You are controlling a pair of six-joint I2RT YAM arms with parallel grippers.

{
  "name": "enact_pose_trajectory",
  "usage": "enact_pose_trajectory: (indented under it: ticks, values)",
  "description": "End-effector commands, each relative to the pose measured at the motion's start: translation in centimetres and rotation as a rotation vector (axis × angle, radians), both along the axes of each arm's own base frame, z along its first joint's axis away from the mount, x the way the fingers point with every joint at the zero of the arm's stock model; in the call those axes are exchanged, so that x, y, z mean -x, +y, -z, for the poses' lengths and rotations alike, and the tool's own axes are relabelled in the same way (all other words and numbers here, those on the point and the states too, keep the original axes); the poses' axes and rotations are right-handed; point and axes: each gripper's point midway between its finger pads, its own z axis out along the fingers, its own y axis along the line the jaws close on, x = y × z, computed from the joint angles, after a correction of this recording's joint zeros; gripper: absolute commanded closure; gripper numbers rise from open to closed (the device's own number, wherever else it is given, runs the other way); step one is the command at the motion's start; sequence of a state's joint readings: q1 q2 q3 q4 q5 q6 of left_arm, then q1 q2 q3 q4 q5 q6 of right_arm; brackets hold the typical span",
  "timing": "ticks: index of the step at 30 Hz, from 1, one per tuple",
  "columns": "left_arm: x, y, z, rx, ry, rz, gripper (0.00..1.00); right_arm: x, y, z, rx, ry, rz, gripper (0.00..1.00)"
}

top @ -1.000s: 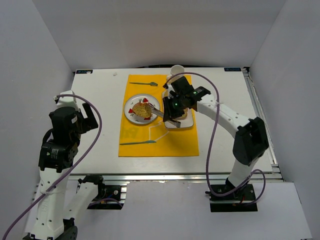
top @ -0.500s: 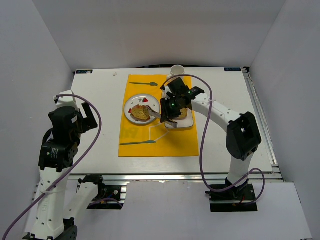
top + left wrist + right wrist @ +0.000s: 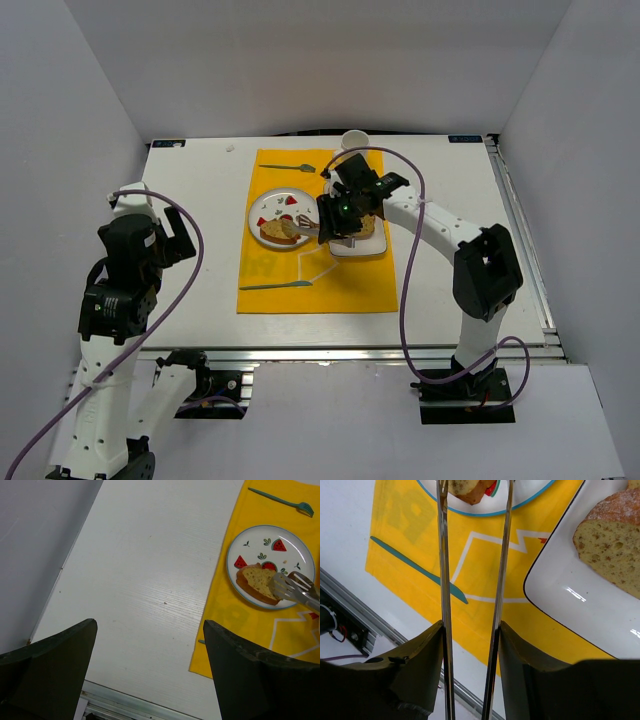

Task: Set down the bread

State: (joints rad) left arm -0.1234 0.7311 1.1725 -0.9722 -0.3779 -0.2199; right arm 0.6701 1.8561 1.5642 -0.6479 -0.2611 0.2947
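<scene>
Bread (image 3: 256, 581) on watermelon plate (image 3: 296, 549), between tongs (image 3: 299, 594)

bread (image 3: 257, 582) on plate (image 3: 250, 550), tray (image 3: 366, 251) right of it — cup (image 3: 355, 140) behind

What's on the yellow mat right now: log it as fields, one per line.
bread: toasted golden-brown oval bread slice, lying on round watermelon-patterned plate
tool: metal tongs, tips at the slice
right gripper: fingers clamped on tongs
left gripper: open, empty
dish: white rectangular dish, more bread inside

Golden-brown bread (image 3: 256, 581) on plate (image 3: 233, 555)
</scene>
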Motion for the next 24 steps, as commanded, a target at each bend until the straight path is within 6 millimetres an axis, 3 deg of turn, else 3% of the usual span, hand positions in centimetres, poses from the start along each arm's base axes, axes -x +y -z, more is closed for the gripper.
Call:
enact_pose_trajectory:
  ticks: [1, 9, 13, 15, 18, 21, 22, 23, 24]
  values:
    - [0.2, 0.2, -0.3, 0.001, -0.013, -0.012, 0.02, -0.9, 0.9, -4.0, -0.067, -0.098, -0.007, 0.49]
    - [0.4, 0.2, -0.4, 0.002, -0.016, -0.013, 0.02, -1.6, 0.4, -6.0, -0.057, -0.152, 0.014, 0.48]
    - [0.6, 0.2, -0.6, 0.003, -0.022, -0.013, 0.02, -2.0, 0.1, -7.8, -0.055, -0.193, 0.035, 0.48]
    - [0.6, 0.2, -0.7, 0.004, -0.024, -0.011, 0.02, -2.5, -0.6, -9.8, -0.053, -0.244, 0.07, 0.47]
    - [0.6, 0.1, -0.9, 0.007, -0.031, -0.009, 0.02, -2.7, -3.4, -14.1, -0.04, -0.359, 0.166, 0.48]
    - [0.4, -0.1, -1.1, 0.013, -0.037, 0.004, 0.02, -2.7, -7.9, -14.8, 0.038, -0.4, 0.284, 0.48]
    - [0.3, -0.2, -1.1, 0.014, -0.035, 0.01, 0.02, -2.6, -10.7, -16.7, 0.021, -0.439, 0.353, 0.48]
    - [0.2, -0.3, -1.1, 0.014, -0.035, 0.014, 0.02, -2.5, -12.6, -17.0, 0.029, -0.456, 0.407, 0.48]
    - [0.1, -0.4, -1.1, 0.016, -0.036, 0.021, 0.02, -2.1, -14.6, -15.2, 0.061, -0.434, 0.45, 0.49]
